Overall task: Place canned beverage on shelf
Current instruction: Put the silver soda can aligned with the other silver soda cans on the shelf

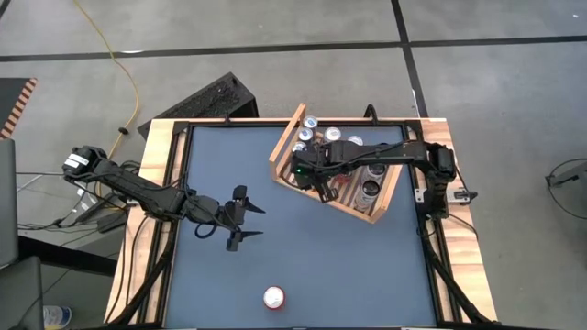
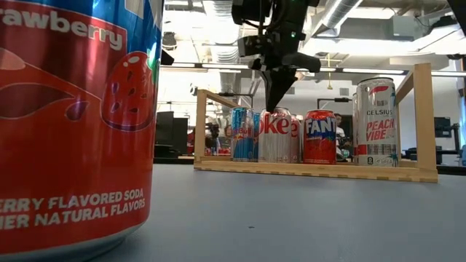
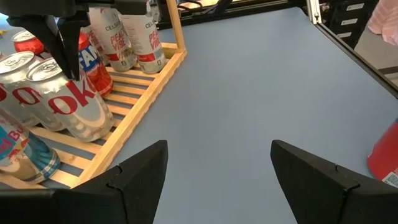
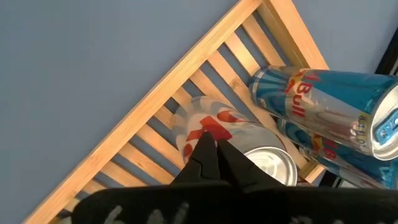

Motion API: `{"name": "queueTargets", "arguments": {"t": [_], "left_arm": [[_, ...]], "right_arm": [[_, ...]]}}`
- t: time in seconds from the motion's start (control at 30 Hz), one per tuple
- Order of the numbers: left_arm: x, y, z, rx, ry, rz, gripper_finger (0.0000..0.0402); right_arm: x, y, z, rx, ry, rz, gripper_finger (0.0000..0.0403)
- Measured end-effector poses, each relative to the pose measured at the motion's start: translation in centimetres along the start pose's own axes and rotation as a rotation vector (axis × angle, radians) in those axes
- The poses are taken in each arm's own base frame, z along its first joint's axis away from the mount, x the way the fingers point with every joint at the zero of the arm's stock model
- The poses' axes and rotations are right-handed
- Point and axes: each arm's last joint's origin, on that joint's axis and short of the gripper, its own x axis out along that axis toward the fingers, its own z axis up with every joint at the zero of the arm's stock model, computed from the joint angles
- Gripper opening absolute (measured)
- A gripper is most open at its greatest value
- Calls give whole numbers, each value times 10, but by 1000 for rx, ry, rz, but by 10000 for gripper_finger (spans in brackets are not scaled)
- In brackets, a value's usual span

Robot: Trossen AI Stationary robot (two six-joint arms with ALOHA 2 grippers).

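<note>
Over the shelf (image 1: 341, 213), at the far right of the table (image 1: 367, 275), your right gripper (image 2: 277, 102) hung with its fingers pressed together, holding nothing, the tips just above the silver Coke can (image 2: 275, 136). That can stood upright on the slats between a blue Red Bull can (image 2: 242, 134) and a red Fanta can (image 2: 319, 136); a tall Celsius can (image 2: 376, 121) stood further along. Your left gripper (image 1: 240, 218) waited well above the middle of the table, fingers spread wide and empty. One strawberry soda can (image 1: 273, 297) stood upright near the table's front edge, well apart from the shelf.
</note>
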Motion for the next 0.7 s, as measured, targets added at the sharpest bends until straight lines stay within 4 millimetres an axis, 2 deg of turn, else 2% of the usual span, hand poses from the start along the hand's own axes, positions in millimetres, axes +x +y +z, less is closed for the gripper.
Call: {"name": "queueTargets", "arguments": {"t": [0.37, 0.7], "left_arm": [[0, 0, -1, 0, 7, 0, 275], [0, 0, -1, 3, 8, 1, 275]], "right_arm": [[2, -8, -5, 25, 16, -5, 0], [2, -5, -9, 21, 54, 15, 0]]}}
